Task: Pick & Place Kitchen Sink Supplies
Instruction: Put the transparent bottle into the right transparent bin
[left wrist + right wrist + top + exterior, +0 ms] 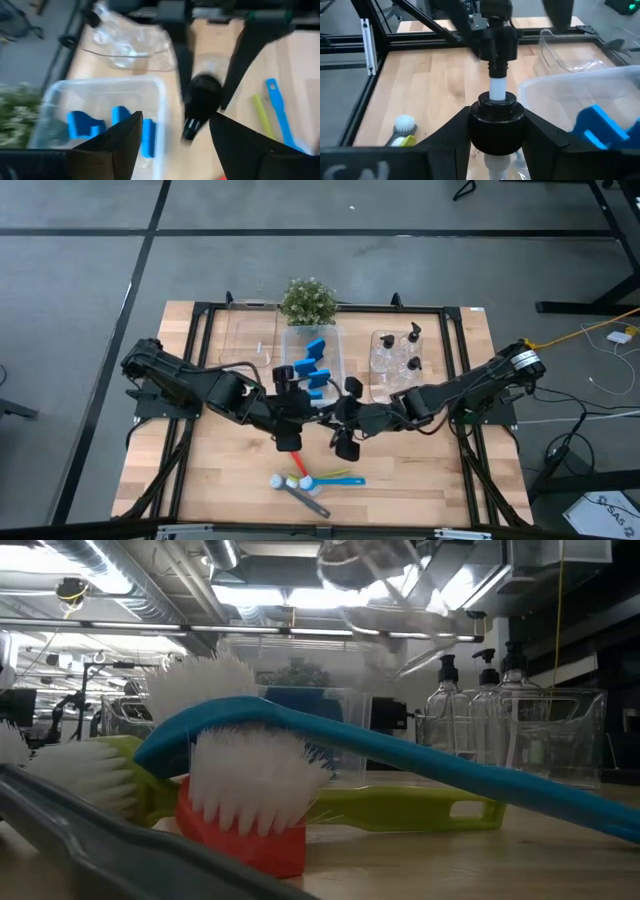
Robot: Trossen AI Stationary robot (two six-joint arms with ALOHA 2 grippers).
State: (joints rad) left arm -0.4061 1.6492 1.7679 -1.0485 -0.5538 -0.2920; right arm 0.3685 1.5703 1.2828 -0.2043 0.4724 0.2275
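Your right gripper [496,131] pinches a small clear bottle with black pump top [496,112]; its clear plastic bin [399,352] lies far-right. Left gripper [172,135] is spread.

- High view: even, soft overhead light; tabletop [200,470] evenly lit, faint shadows just under the arms.
- Low view: bright ceiling lights [250,595] behind the blue brush [400,755], w/ glare on clear bottles [480,710]. White bristles [250,775] near lens are soft; grey handle [90,840] in front v. blurred.
- Left wrist view: motion blur throughout; clear bin [100,95] and blue sponges [82,125] smeared.
- Right wrist view: sharper; black pump top [497,117] in focus, bin edge beside it hazy.
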